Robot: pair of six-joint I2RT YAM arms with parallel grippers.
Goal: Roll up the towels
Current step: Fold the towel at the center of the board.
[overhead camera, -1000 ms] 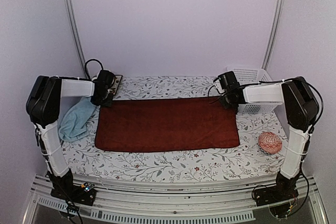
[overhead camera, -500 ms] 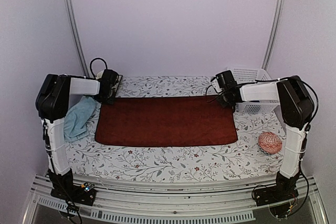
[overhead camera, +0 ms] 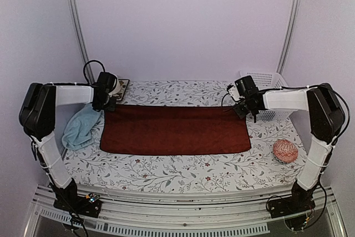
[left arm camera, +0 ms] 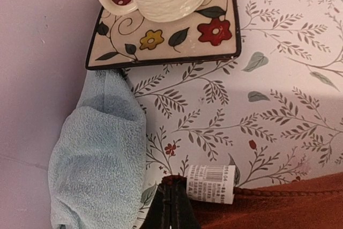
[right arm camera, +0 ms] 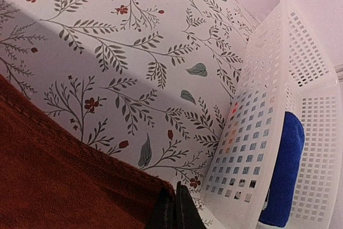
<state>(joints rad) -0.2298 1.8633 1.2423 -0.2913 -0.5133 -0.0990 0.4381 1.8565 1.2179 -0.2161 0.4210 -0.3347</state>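
Left hand (overhead camera: 108, 105) and right hand (overhead camera: 244, 111) stay clamped on the red towel's (overhead camera: 175, 131) far corners. I've just dragged it back and taut, flat mid-table (overhead camera: 166, 175), ready to roll.

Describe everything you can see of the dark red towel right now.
The dark maroon terry-cloth towel lies spread open and unrolled, long side across the floral tablecloth. Its edges are hemmed with visible stitching, and a white barcode label sits at the far left corner. The left jaws are shut on that corner, the right jaws on the far right corner.
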